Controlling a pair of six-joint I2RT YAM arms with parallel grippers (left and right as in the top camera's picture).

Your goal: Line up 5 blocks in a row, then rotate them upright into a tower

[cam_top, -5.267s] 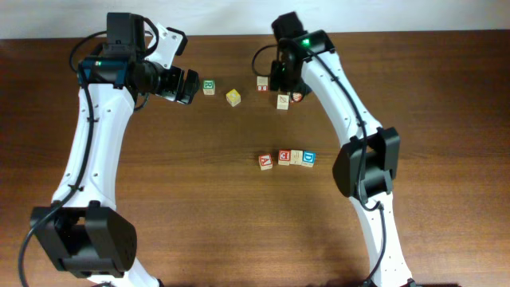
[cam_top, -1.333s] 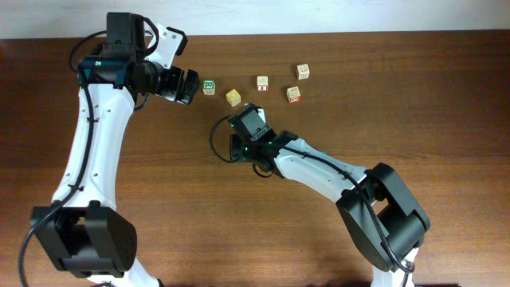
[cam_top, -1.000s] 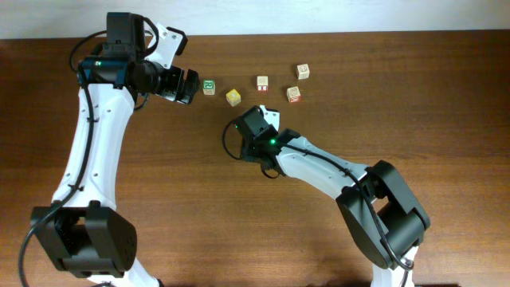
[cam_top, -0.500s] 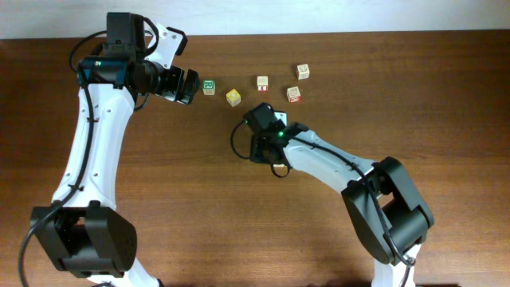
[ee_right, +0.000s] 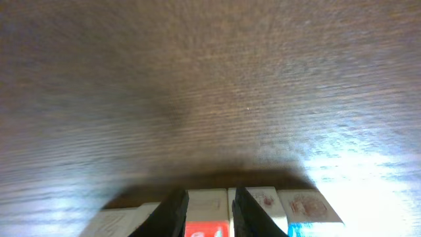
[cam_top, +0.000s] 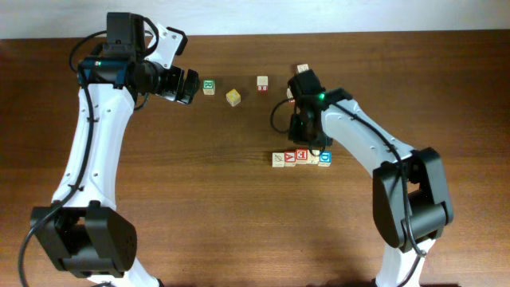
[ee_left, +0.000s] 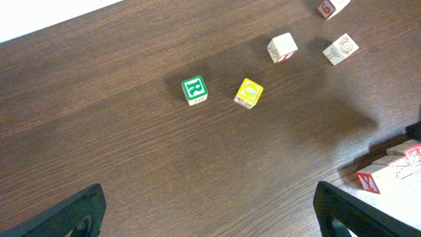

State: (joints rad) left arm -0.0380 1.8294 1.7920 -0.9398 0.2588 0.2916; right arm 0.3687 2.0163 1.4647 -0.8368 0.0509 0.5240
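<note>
The blocks (cam_top: 301, 155) sit in a row right of the yellow cube (cam_top: 233, 97), well apart from it. The right gripper (ee_right: 208, 197) straddles one mid-row, pinching or not I cannot tell; the left gripper (ee_left: 209, 191) hangs spread wide. Turning looks unfinished.

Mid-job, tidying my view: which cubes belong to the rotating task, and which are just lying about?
Job: row of five blocks, at the right gripper.
Lying about: green R cube, yellow cube, pale cube, tilted cube, red-printed cube.
</note>
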